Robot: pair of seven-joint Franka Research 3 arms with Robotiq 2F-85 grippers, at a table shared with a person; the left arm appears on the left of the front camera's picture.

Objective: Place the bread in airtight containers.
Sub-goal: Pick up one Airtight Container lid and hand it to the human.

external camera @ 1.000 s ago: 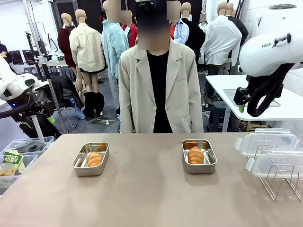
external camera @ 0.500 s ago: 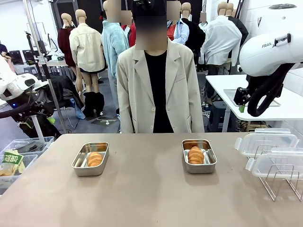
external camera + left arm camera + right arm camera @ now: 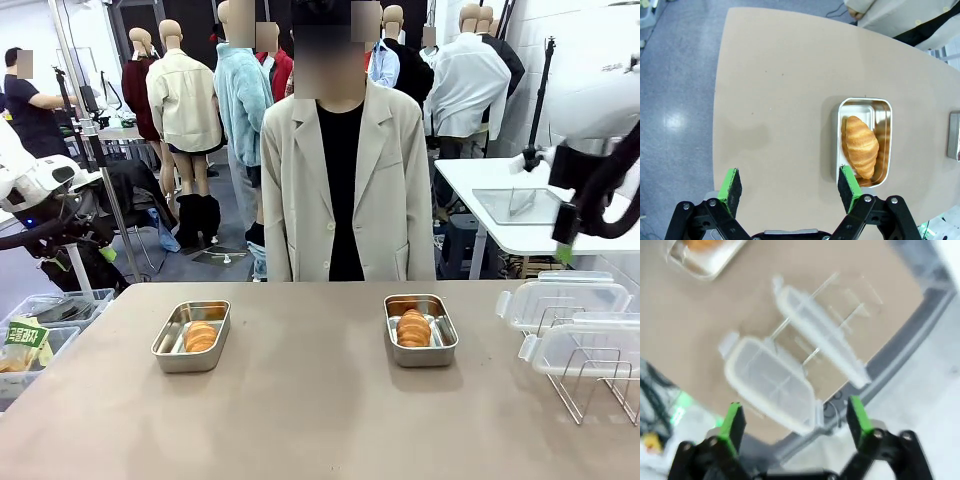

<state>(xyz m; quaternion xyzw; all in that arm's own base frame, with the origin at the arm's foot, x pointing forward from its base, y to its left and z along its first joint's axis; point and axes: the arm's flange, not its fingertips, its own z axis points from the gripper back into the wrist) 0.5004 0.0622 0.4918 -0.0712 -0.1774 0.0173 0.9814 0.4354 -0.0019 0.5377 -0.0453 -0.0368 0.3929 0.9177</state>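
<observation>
Sealing looks to be the step in hand: one golden-brown croissant-shaped roll (image 3: 201, 336) lies in the shallow stainless-steel left tin (image 3: 185, 363), a second roll (image 3: 413, 328) in the matching right tin (image 3: 425, 357), both tins uncovered on the beige counter (image 3: 300, 420). The right tool (image 3: 795, 415) hangs wide and empty above two clear plastic white-rimmed lids (image 3: 770, 382) propped in a thin wire rack (image 3: 566, 402). The left tool (image 3: 790, 182) is equally wide and empty, high over the counter beside the left tin. Next, I judge, the right tool must drop onto one lid's edge, pinch it without jolting the rack, and carry it to a tin.
</observation>
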